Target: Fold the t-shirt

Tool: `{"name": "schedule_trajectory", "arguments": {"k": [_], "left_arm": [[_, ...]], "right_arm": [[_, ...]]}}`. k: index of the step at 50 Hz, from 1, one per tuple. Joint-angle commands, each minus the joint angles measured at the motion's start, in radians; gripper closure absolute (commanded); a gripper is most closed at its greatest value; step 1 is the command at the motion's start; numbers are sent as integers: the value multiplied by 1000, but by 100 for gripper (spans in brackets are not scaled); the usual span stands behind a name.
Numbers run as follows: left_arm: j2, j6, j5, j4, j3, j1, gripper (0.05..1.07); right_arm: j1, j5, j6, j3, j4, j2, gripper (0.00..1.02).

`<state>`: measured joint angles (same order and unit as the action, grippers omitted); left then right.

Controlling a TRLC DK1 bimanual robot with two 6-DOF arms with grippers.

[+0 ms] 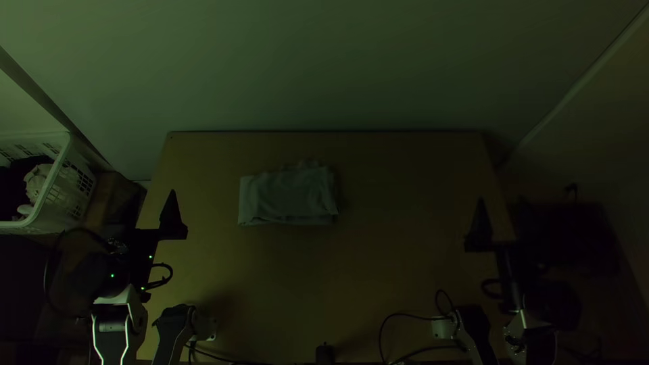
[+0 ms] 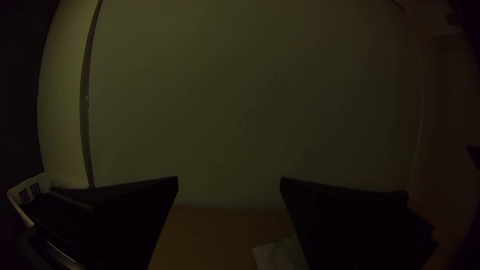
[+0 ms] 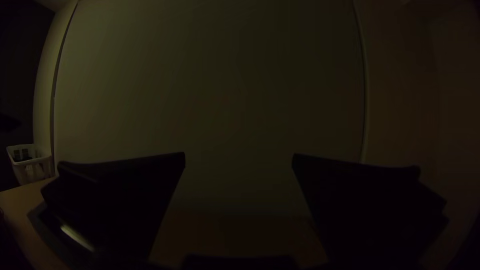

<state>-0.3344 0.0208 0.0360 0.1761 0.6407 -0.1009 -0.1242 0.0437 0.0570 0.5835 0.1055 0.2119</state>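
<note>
The pale t-shirt point(image 1: 287, 196) lies as a folded, roughly rectangular bundle left of the table's middle, its far edge a little uneven. My left gripper point(image 1: 173, 209) is over the table's left edge, apart from the cloth. My right gripper point(image 1: 481, 220) is over the right edge, far from the shirt. In the left wrist view, the left gripper point(image 2: 229, 182) stands open with nothing between its fingers, and a corner of the shirt point(image 2: 280, 255) shows beside one finger. The right wrist view has the right gripper point(image 3: 239, 157) open and holding nothing.
Bare wooden table point(image 1: 405, 196) stretches between the shirt and the right arm. Off the table's left side stands a white basket point(image 1: 57, 186) with dark and light cloth in it. Cables point(image 1: 412, 318) lie along the near edge. A pale wall point(image 1: 324, 67) rises behind the table.
</note>
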Motion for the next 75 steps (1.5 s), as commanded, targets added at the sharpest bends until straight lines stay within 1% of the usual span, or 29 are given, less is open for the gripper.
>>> {"name": "schedule_trajectory", "arguments": {"k": [1, 7, 14, 16, 21, 24, 26, 31, 33, 37, 41, 47, 52, 75], "left_arm": [[77, -22, -7, -43, -85, -23, 10], [172, -44, -7, -84, -204, -42, 10], [311, -51, -7, -89, -332, -42, 10], [340, -53, -7, -99, -374, -43, 10], [339, -48, -7, -93, -418, -56, 10], [339, -50, -7, -95, -458, -54, 10], [339, -51, -5, -92, -480, -54, 10], [339, -51, -7, -86, -530, -54, 10], [339, -51, -7, -67, -544, -54, 10], [339, -51, -5, 0, -550, -54, 10], [339, -53, -8, 5, -575, -54, 10], [334, -85, -10, 13, -582, -83, 10], [336, -99, -8, 11, -581, -109, 10], [336, -99, -8, 11, -582, -109, 10]], "right_arm": [[-3, -2, 0, -70, -18, -68, 4], [0, -2, 0, -137, -10, -143, 4], [12, 2, 0, -226, 0, -217, 4], [24, 8, -20, -231, 23, -215, 4], [72, 12, -28, -313, -47, -215, 4], [95, 10, -74, -361, -75, -217, 4], [95, 10, -94, -387, -75, -217, 4], [95, 12, -120, -447, -75, -218, 4], [98, 12, -131, -470, -75, -218, 4], [110, 12, -184, -504, -63, -218, 4], [126, 12, -218, -541, -47, -218, 4], [199, 12, -244, -541, -35, -215, 4], [244, 8, -232, -551, -53, -215, 4], [244, 7, -232, -551, -53, -215, 4]]}}
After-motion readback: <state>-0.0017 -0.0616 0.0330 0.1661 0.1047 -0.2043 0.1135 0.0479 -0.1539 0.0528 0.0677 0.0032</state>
